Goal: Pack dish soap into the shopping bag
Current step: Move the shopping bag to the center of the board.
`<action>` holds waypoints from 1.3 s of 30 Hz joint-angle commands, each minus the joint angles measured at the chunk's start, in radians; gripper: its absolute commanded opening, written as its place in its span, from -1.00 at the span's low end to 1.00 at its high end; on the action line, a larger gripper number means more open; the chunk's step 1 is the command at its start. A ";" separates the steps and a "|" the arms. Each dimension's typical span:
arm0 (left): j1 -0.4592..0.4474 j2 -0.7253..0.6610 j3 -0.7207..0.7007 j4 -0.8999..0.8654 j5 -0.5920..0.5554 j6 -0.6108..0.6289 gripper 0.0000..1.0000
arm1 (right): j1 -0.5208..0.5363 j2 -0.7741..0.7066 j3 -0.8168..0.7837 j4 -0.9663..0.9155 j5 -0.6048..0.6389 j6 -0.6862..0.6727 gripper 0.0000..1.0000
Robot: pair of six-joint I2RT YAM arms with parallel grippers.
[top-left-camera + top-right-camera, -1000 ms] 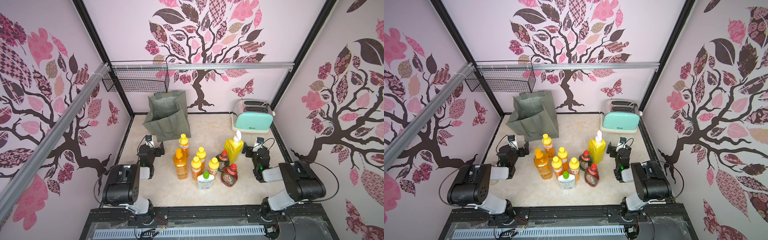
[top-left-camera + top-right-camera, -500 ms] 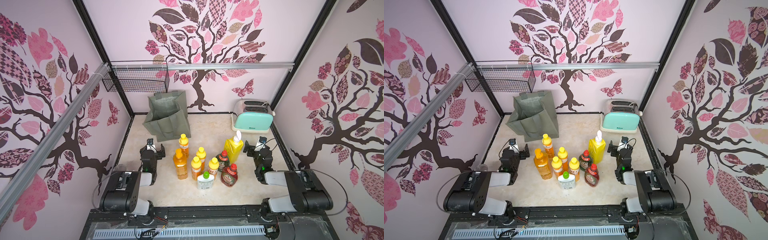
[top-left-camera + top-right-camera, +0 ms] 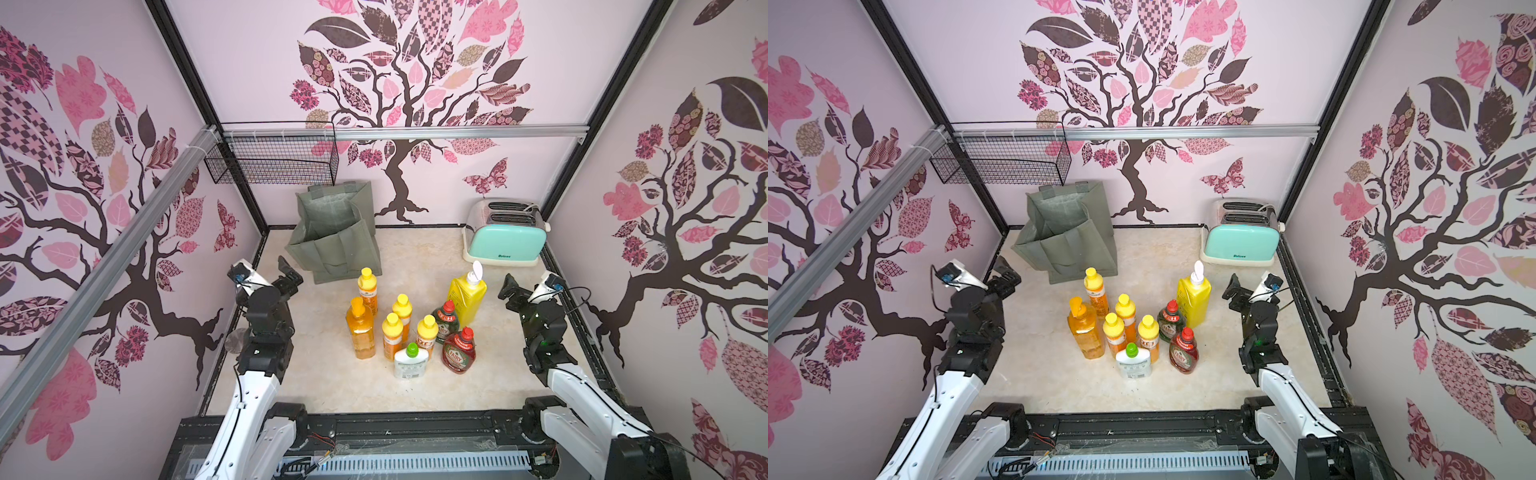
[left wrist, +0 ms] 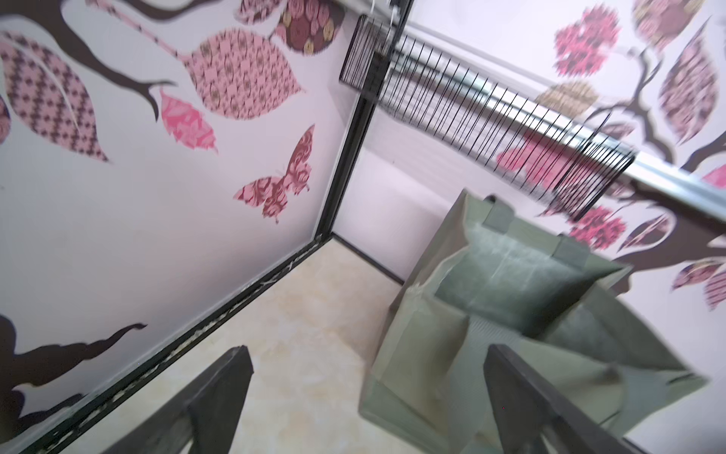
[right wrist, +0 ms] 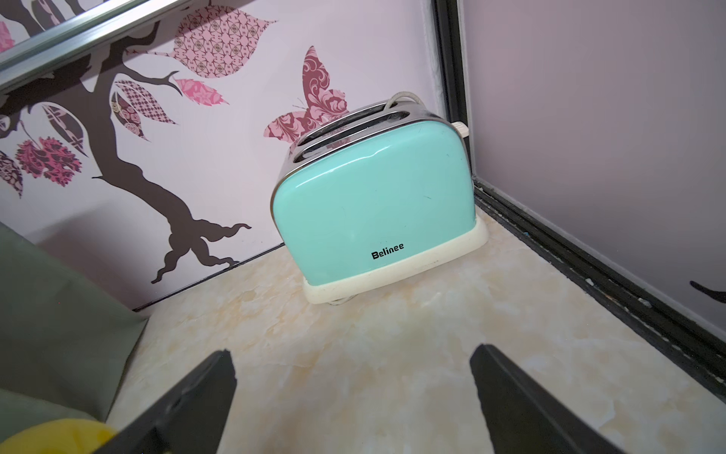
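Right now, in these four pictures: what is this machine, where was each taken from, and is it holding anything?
It is a robot with two black-and-white arms, each ending in a two-fingered gripper. Two pictures look down from overhead; two come from cameras on the wrists. On the marbled tabletop stand nine plastic dish soap bottles, a boxy grey-green fabric shopping bag, open, and a mint-green toaster. A black wire basket hangs on the wall. The left gripper, near the bag, and the right gripper, beside the big yellow white-pump bottle, are open and empty.
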 commanded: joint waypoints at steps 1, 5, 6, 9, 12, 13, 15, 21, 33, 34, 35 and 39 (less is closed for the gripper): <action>0.061 0.097 0.183 -0.198 0.172 -0.081 0.92 | 0.002 -0.028 0.081 -0.111 -0.103 0.015 0.99; 0.139 0.411 0.572 -0.444 0.366 -0.045 0.90 | 0.017 -0.006 0.150 -0.173 -0.186 -0.017 0.99; 0.140 0.473 0.646 -0.463 0.380 -0.014 0.87 | 0.024 0.004 0.169 -0.189 -0.211 -0.030 0.99; 0.155 0.633 0.849 -0.560 0.414 0.048 0.74 | 0.028 0.042 0.224 -0.234 -0.294 -0.044 0.99; 0.171 0.768 1.011 -0.657 0.456 0.091 0.71 | 0.027 0.076 0.274 -0.275 -0.371 -0.046 0.99; 0.177 0.807 1.059 -0.691 0.466 0.099 0.71 | 0.027 0.087 0.291 -0.290 -0.398 -0.045 0.99; 0.186 0.874 1.123 -0.745 0.493 0.113 0.71 | 0.026 0.093 0.325 -0.321 -0.439 -0.046 0.99; 0.188 1.009 1.207 -0.822 0.539 0.155 0.72 | 0.026 0.077 0.395 -0.409 -0.474 -0.046 0.99; 0.159 1.151 1.296 -0.877 0.598 0.205 -0.29 | 0.023 0.064 0.507 -0.536 -0.460 -0.041 0.99; 0.148 1.154 1.306 -0.877 0.598 0.208 -0.47 | 0.023 0.067 0.526 -0.555 -0.463 -0.041 0.99; 0.134 1.156 1.320 -0.882 0.598 0.210 -0.64 | 0.022 0.069 0.548 -0.577 -0.467 -0.044 0.99; 0.078 1.156 1.376 -0.903 0.615 0.193 -0.98 | 0.022 0.092 0.653 -0.670 -0.482 -0.054 0.99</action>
